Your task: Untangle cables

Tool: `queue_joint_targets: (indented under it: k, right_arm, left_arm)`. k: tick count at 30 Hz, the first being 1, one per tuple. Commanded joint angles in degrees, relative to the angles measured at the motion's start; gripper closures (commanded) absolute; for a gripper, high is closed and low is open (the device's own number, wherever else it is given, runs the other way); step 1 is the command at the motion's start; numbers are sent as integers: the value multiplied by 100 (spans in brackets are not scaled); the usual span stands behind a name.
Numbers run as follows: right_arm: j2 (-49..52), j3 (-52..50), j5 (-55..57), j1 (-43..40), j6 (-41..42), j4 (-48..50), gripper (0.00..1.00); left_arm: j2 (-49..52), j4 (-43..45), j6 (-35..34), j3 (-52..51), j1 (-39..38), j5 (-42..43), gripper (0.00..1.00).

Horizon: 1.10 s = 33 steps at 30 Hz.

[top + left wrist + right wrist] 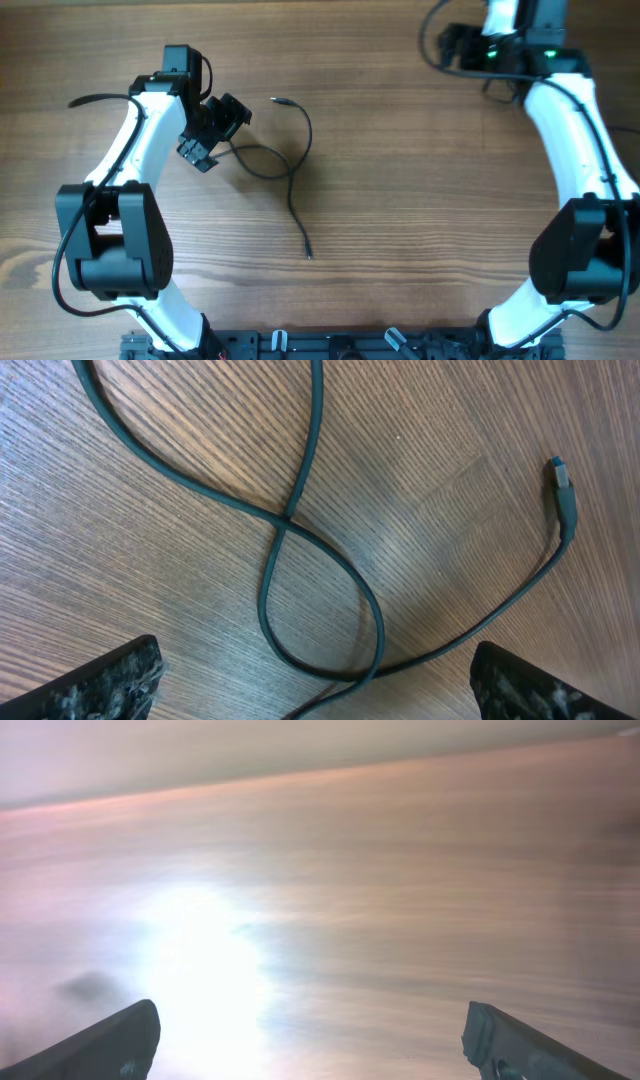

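1. L gripper [213, 132]: jaws spread wide, nothing between them. In L wrist view both fingers [110, 685] sit at the bottom corners, with only wood and a bit of cable in the gap.
2. Cable [292, 195]: flat on table [420, 200], just right of L gripper, left of centre. One plug [276, 100] is at the far end, the other tip [308, 256] lies toward the robot base. A small loop sits between, nearest the gripper.
3. R gripper [310, 1040]: jaws also spread, empty. It sits at the far right corner, well apart from L's cable.
4. Progress (my read): mostly done, or an easy case. More cord shows by R arm, but on the thin one near L both ends are free, and there's no knot or bundle. What's left there is two self-crossings [288, 520] that form the loop, so the loop needs pulling open and the run laying straight. Neither gripper has hold of anything yet. L is the obvious one to take it.
5. Overhead vs wrist:
   - Overhead gives most of the run, both ends and both arms' positions. The crossings are too thin there to read.
   - L wrist shows the crossings close up, the loop curving between them, and the plug [562, 478] w/ its silvery tip. It doesn't show the other end. Can't tell which strand is on top.
   - R wrist shows only blurred wood and glare, no cable.
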Motion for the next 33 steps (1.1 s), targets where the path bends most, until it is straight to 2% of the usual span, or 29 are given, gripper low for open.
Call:
queue_joint_targets:
  k: [1, 4, 7, 9, 12, 18, 22, 25, 28, 30, 31, 33]
  right_arm:
    - [210, -542, -1325, 739, 221, 111, 0]
    - [391, -935, -1300, 1349, 2, 262, 0]
    - [525, -1099, -1298, 2000, -994, 282, 0]
    - [603, -1193, -1287, 2487, -2155, 369, 0]
    - [789, -1228, -793, 3036, -2944, 634, 0]
    - [1292, -1228, -59, 3740, -3259, 1582, 0]
    - [1687, -1226, 1156, 4157, -3338, 2221, 0]
    - [1912, -1226, 1241, 4317, -3447, 2382, 1]
    - [2096, -1226, 1226, 4393, -3447, 2240, 31]
    - [2188, -1226, 1338, 4409, -3440, 2044, 70]
    - [2203, -1226, 1467, 4406, -3357, 2033, 94]
    - [2188, -1217, 2194, 4393, -2601, 2151, 96]
  left_arm:
    - [11, -7, 31, 0, -42, -74, 0]
    - [11, -7, 31, 0, -42, -74, 0]
    - [11, -7, 31, 0, -42, -74, 0]
    - [11, -7, 31, 0, -42, -74, 0]
    - [11, 37, -20, 0, -42, -50, 0]
    - [-2, 127, -9, 2, 39, -50, 0]
    - [-98, -205, 28, 2, 468, -26, 0]
    - [-175, -448, 28, 2, 872, 140, 0]
    - [-184, -713, 31, 2, 1241, 254, 0]
    - [-184, -852, 31, 2, 1388, 251, 0]
    - [-184, -907, 31, 2, 1432, 251, 0]
    - [-184, -999, 31, 2, 1488, 249, 0]
